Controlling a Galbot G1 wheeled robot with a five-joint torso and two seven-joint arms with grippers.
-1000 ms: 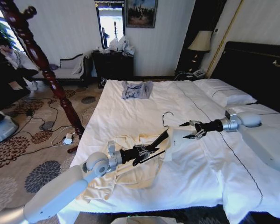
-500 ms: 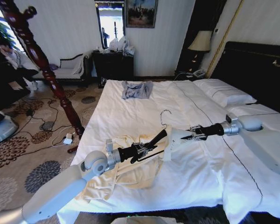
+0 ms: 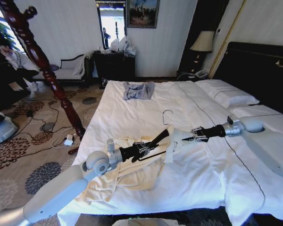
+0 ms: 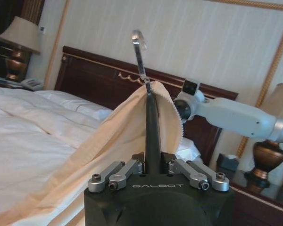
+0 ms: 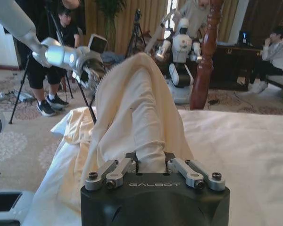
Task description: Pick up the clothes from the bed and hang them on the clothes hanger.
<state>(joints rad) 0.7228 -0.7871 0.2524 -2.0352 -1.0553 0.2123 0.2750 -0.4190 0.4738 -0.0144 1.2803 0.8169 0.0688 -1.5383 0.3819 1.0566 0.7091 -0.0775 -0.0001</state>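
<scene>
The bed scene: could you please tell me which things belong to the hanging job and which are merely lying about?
In the job:
- cream soft-fabric robe
- black triangular coat hanger, in left pincer
- right pincer, gripping the robe
- wide white bed

Lying about:
- small grey-blue garment
- reddish-brown turned wooden post

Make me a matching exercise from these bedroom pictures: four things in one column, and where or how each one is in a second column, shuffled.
1. left gripper
2. right gripper
3. cream robe
4. small grey-blue garment

A. lies at the far end of the bed
B. shut on the black clothes hanger
C. shut on a fold of cream fabric
D. partly draped over the hanger, the rest heaped on the duvet

Pairs: 1-B, 2-C, 3-D, 4-A
</scene>
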